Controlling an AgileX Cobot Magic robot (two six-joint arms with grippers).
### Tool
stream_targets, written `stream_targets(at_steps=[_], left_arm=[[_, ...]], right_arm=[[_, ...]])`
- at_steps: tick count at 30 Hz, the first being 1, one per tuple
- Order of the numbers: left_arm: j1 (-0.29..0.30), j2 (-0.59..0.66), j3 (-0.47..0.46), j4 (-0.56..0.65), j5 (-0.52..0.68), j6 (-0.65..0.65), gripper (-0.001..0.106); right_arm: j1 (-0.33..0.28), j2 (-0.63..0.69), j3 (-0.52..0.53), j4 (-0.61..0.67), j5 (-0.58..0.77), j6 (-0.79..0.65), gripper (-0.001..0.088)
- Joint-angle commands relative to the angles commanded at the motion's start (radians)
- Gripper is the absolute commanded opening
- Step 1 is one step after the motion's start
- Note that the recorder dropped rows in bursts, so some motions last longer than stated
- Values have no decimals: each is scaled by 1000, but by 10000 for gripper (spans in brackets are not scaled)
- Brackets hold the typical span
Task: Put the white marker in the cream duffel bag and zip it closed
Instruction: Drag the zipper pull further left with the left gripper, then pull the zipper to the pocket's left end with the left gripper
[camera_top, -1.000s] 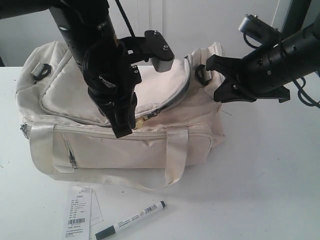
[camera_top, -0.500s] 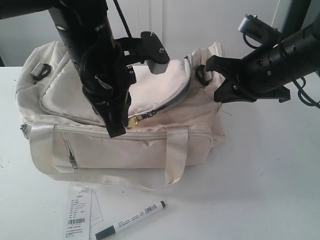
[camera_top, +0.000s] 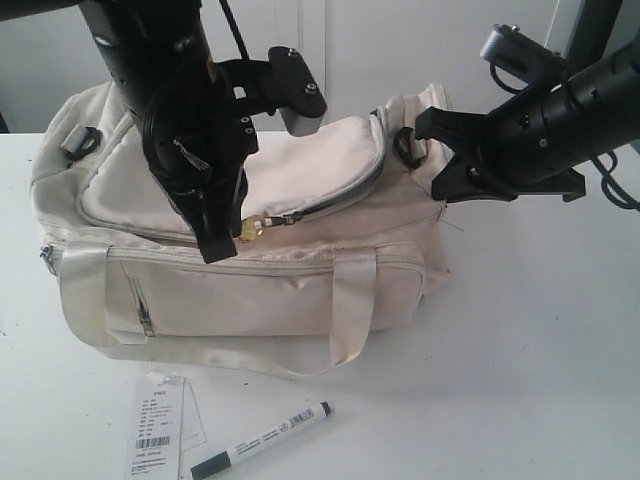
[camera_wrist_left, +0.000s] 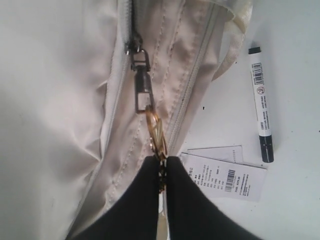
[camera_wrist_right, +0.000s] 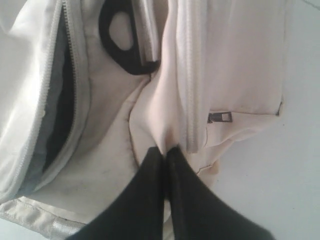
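Tightly, left gripper (camera_wrist_left: 162, 164) pinching zipper pull (camera_wrist_left: 143, 89)

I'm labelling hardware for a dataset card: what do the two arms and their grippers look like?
Both arms, left arm and right arm, are matte black, rounded tubes. The left gripper and right gripper end in smooth black tapered fingers. A grey block sits on a black bracket by the left wrist; black cables run along it.

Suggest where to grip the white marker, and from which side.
Mid-barrel of the white marker, straight from above, jaws across its width. It lies flat on the table, apart from the cream duffel bag; the paper tag sits near its capped end.
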Motion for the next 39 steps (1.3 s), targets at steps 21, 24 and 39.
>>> stream_targets(at_steps=[21, 24, 39], left_arm=[[16, -8, 2, 9, 0, -64, 0], [16, -8, 2, 9, 0, -64, 0], [17, -8, 4, 39, 0, -134, 0]], right_arm=[[0, 0, 0, -4, 10, -11, 0], [0, 0, 0, -13, 8, -12, 0], [0, 0, 0, -17, 4, -12, 0]])
